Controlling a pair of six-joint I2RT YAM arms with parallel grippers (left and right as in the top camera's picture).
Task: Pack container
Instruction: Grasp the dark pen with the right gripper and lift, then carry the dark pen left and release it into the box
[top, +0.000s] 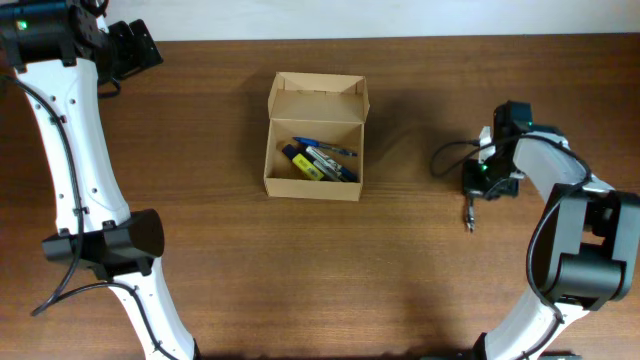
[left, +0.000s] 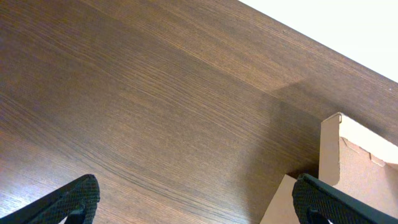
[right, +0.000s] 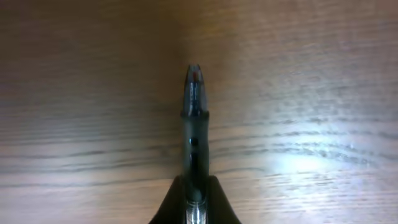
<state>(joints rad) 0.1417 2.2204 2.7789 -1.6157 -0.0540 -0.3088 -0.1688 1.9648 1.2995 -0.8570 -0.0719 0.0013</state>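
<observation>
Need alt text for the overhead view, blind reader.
An open cardboard box holding several pens sits in the middle of a wooden table. The right gripper holds another pen beside it; the left gripper is at the far-left corner.

The small rectangular tan cardboard box (top: 316, 140) sits on the brown wooden bench (top: 220, 230), toward the far edge and about midway across. Its hinged flap lid (top: 319, 98) stands open on the far side. Inside lie several pens and markers (top: 320, 160), bunched together. The left pincer (top: 135, 48) is at the far left corner, well apart from the box and spread wide over bare bench. The right pincer (top: 478, 185) is well to the box's right, clamped on a slim dark pen (top: 468, 215) that points toward the near edge.
</observation>
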